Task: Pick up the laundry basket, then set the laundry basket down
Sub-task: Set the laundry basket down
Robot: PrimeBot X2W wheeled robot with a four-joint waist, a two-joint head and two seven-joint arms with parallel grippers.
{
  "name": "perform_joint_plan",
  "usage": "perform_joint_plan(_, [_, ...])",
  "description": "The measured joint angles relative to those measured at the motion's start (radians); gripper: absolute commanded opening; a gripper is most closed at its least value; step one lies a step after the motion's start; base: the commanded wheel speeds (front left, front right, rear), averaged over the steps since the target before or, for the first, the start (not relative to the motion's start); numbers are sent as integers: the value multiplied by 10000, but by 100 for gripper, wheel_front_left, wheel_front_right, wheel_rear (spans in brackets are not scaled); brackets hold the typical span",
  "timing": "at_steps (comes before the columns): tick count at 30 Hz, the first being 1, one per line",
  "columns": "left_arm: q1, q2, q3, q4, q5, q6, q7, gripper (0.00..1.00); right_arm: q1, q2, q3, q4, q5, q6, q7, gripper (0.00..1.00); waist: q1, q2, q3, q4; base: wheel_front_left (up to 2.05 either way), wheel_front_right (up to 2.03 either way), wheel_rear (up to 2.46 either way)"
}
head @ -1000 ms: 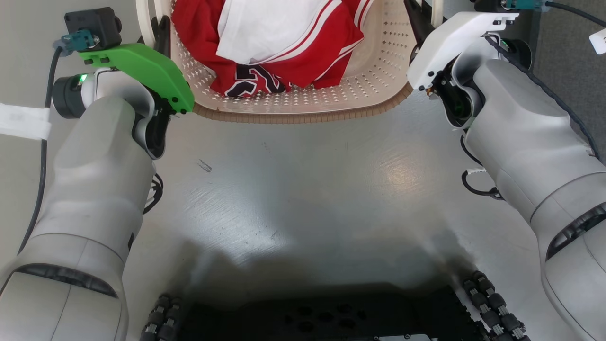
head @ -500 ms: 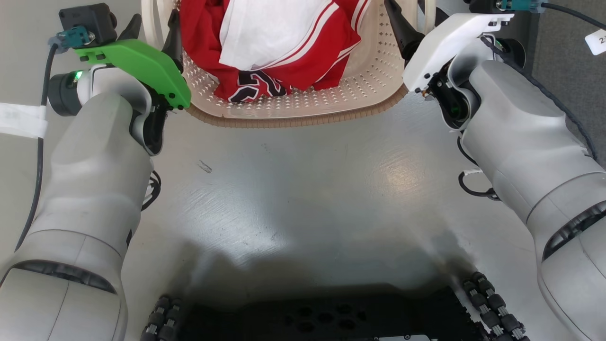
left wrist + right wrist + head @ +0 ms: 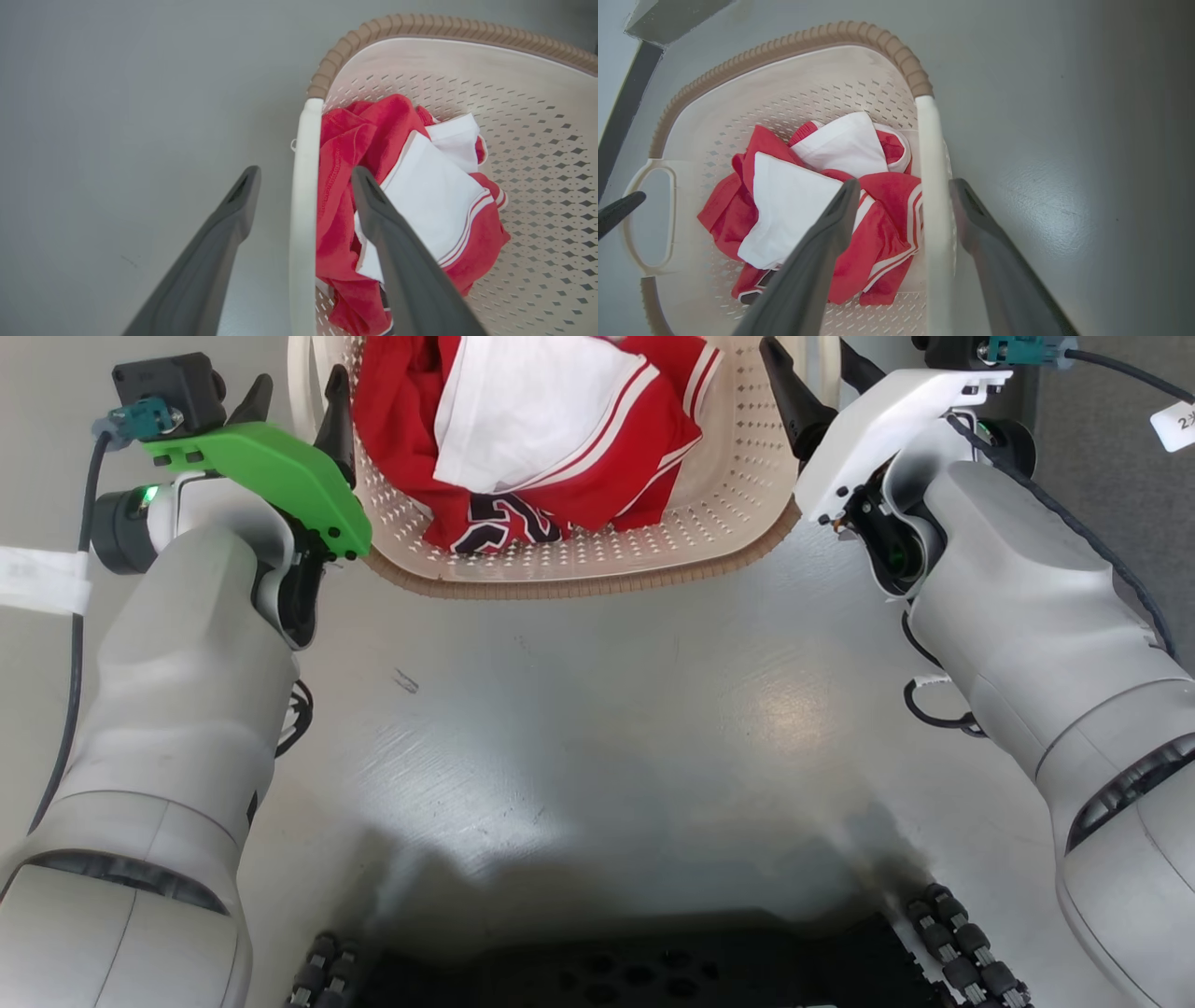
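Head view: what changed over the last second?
The left gripper and right gripper opened, letting go of the basket handles; each now straddles one. The basket and clothes stayed put.

Your head view looks steeply down at the floor [image 3: 597, 709], the laundry basket [image 3: 738, 476] at its top edge. Your wrist views sit close over opposite handles [image 3: 301, 233], sighting along the left end effector [image 3: 304, 172] and right end effector [image 3: 906, 184]; both share the red-and-white clothes [image 3: 434, 200].
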Motion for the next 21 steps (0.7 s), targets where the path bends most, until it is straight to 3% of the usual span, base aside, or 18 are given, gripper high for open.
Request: perform_joint_plan(21, [1030,328,65,245,2,-67,-119,100,1116,29,249,-190,86,0,-178,100,0,0,-1666,-263,0,0,0])
